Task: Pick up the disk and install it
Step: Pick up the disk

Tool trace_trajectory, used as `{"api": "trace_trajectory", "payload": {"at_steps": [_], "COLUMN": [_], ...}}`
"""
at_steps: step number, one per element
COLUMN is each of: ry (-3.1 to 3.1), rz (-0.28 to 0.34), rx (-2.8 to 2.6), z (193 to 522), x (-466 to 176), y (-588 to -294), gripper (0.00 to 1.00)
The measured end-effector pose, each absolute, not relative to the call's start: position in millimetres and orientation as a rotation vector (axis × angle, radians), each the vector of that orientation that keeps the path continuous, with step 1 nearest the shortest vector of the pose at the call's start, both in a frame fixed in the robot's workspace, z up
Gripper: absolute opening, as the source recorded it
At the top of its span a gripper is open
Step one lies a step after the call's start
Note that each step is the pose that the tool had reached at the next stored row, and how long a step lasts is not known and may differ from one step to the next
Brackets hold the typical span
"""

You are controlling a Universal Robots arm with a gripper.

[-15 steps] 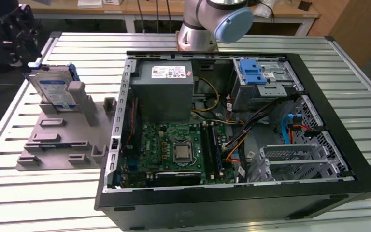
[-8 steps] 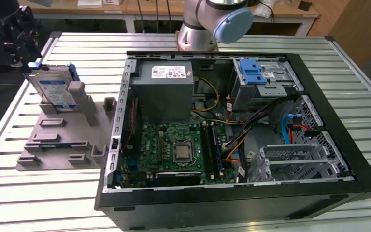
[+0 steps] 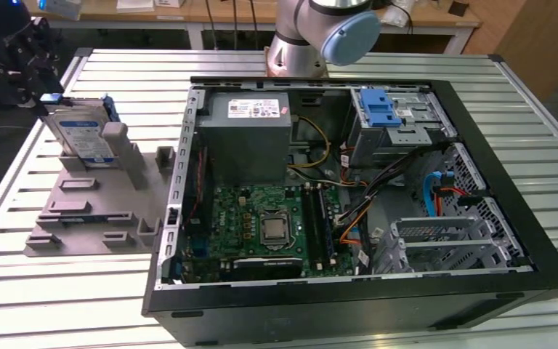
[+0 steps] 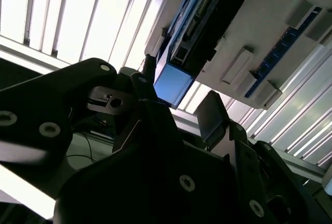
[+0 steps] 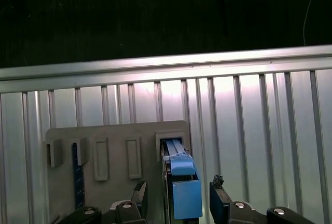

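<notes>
One arm works in the exterior view: its gripper (image 3: 38, 86) hangs at the top edge of the disk (image 3: 83, 139), which stands upright in a grey holder (image 3: 90, 211) on the slatted table (image 3: 531, 94), to the exterior view's left of the open computer case (image 3: 328, 298). In the second wrist view the disk's blue end (image 4: 174, 84) sits between the dark fingers (image 4: 212, 117). In the first wrist view the fingers (image 5: 218, 193) are spread, one on each side of the disk (image 5: 179, 164), a gap on both sides
</notes>
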State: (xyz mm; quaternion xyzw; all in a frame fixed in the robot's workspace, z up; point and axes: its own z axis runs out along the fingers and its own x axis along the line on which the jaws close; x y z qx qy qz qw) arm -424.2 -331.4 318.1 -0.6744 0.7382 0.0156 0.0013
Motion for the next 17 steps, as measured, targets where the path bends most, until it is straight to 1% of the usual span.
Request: {"api": "trace_trajectory", "payload": {"at_steps": [16,17], "ry": [2.317,2.317], "rz": [0.049,0.049], "rx": [-2.117,-2.117], "z": [303,301], "x": [-424,-424], "y": [-328,-328], "gripper": [0.58,0.57]}}
